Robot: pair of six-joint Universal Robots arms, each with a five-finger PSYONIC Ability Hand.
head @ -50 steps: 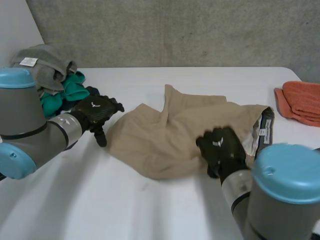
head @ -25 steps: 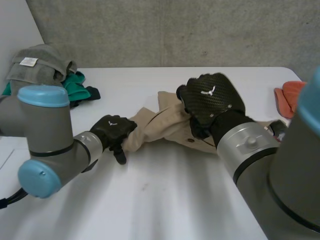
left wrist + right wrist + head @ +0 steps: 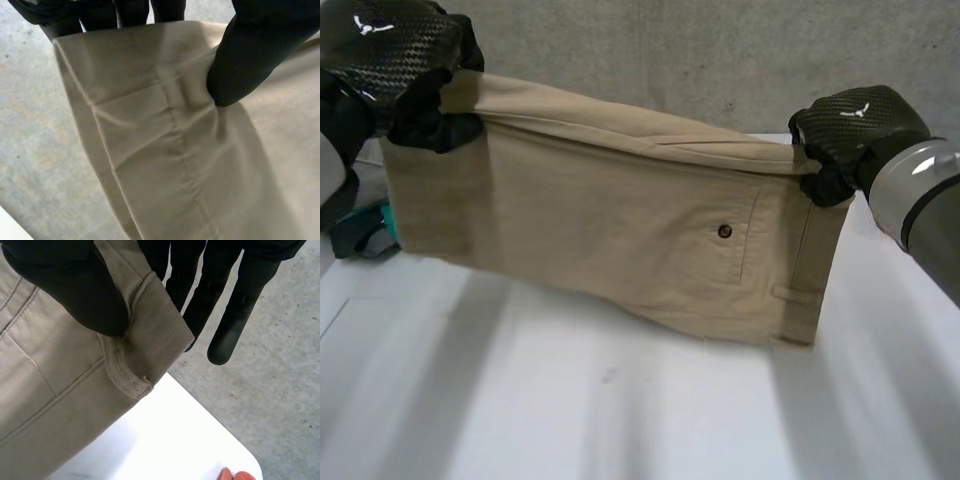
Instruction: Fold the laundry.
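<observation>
The left robot hand point(image 3: 395, 70) and the right robot hand point(image 3: 855, 135) each pinch one top corner of the beige twill trousers point(image 3: 610, 230) between thumb and fingers. The garment hangs stretched between them over the white surface point(image 3: 620, 420).

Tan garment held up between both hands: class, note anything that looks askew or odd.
The tan garment hangs askew: the left hand pinches its end higher than the right hand, so the top edge slopes down.
</observation>
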